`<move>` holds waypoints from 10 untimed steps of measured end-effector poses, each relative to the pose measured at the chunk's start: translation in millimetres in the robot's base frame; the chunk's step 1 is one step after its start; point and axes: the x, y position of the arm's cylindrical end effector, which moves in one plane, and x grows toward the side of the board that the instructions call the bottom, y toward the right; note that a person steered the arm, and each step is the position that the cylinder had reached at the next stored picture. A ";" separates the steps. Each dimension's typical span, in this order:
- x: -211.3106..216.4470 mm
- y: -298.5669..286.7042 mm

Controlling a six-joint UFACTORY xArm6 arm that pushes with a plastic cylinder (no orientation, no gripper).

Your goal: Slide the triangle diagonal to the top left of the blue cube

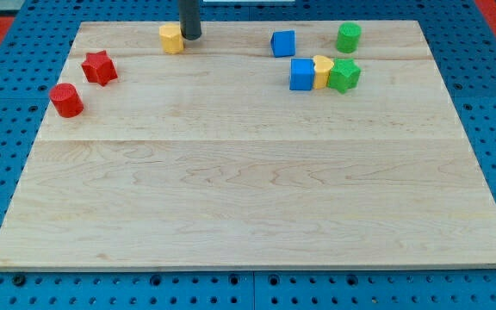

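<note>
My tip (191,37) rests near the board's top edge, touching or almost touching the right side of a yellow block (171,39). A small blue block (282,43), possibly the triangle, lies to the right of the tip, well apart from it. The blue cube (301,75) sits below and right of that block. The cube stands in a tight row with a yellow block (322,71) and a green star (344,76) on its right.
A green cylinder (348,37) stands at the top right, above the row. A red star (99,67) and a red cylinder (66,100) lie at the view's left. The wooden board (248,198) lies on a blue perforated table.
</note>
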 end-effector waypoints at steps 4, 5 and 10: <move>-27.2 218.9; -8.9 229.6; 19.7 128.5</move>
